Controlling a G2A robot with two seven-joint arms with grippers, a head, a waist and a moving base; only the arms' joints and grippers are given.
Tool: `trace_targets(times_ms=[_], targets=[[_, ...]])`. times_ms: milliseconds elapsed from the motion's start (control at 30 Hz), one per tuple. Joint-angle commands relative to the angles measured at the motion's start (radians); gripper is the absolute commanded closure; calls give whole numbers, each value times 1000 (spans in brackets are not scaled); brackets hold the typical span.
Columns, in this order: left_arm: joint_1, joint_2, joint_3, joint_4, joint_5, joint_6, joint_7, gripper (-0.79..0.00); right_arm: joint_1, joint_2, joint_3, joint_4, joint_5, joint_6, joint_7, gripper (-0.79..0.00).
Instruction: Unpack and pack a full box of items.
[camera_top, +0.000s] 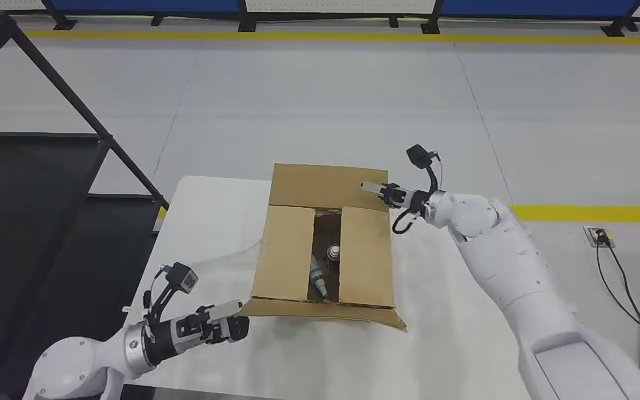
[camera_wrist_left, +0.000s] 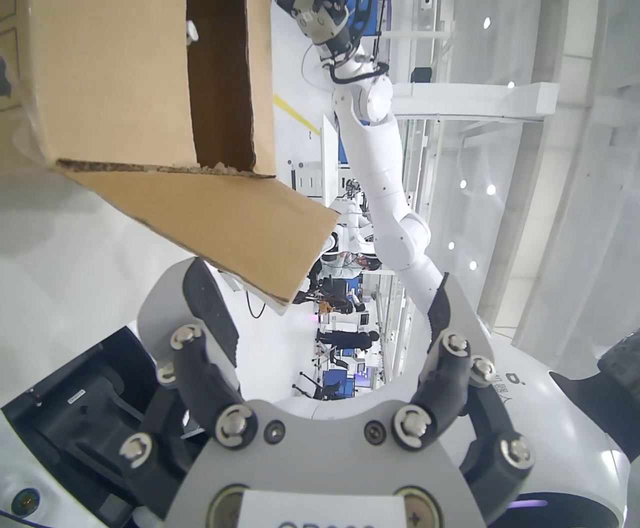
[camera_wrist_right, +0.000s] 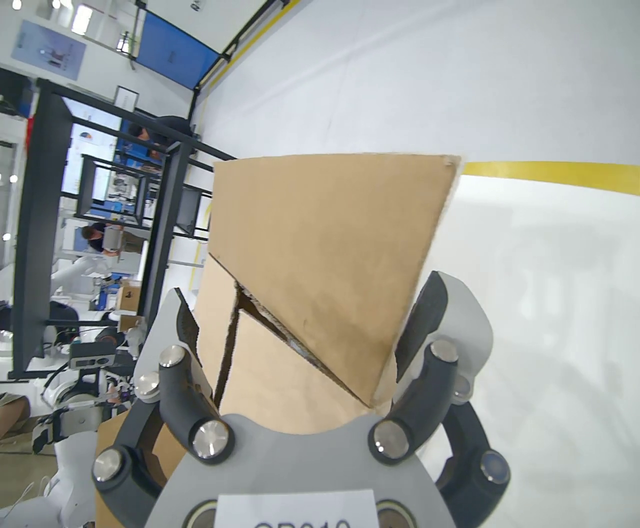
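My left hand (camera_wrist_left: 320, 274) was released, its fingers (camera_wrist_left: 210, 305) spread wide with nothing between them. The corner of the near flap (camera_wrist_left: 225, 220) hung just beyond the fingertips, and I could not tell if it touched one. In the top view that hand (camera_top: 236, 327) sat at the lower left, just beside the flap's left corner.

My right hand (camera_wrist_right: 306, 286) was also released, with the far flap (camera_wrist_right: 325, 250) lying between its spread fingers. I could not tell if either pad pressed on it. In the top view it (camera_top: 378, 188) sat right of centre in the upper half, at that flap's right corner.

The cardboard box (camera_top: 285, 250) stood mid-frame on the white desk (camera_top: 215, 230). Its far flap (camera_top: 325, 185) and near flap (camera_top: 330, 310) were folded outward. The two inner flaps (camera_top: 365, 255) lay nearly flat over the opening, leaving a dark slot between them. Through the slot I could see bottles (camera_top: 320, 272) lying inside.

I judged the task barely begun. The outer flaps were open, but the inner pair had yet to be lifted. The items I could see were all inside, so the whole unpacking and then the repacking remained.
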Motion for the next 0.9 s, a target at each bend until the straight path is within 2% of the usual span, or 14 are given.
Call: trace_targets(times_ms=[0, 267, 433, 633, 867], targets=[[-4, 0, 4, -5, -8, 4, 30, -785, 13, -2, 10, 29, 37, -63, 37, -785], [-24, -1, 36, -21, -4, 17, 189, -785, 40, 10, 60, 87, 171, -249, 205, -785], [-41, -3, 66, -28, 20, 31, 280, -785, 34, 28, 75, 53, 209, -287, 261, -785], [-63, -4, 109, -25, 74, 33, 358, -785, 1, 62, 55, -98, 251, -217, 331, -785], [-83, -6, 171, -11, 177, -3, 441, -785, -19, 105, 49, -252, 387, 2, 550, -785]])
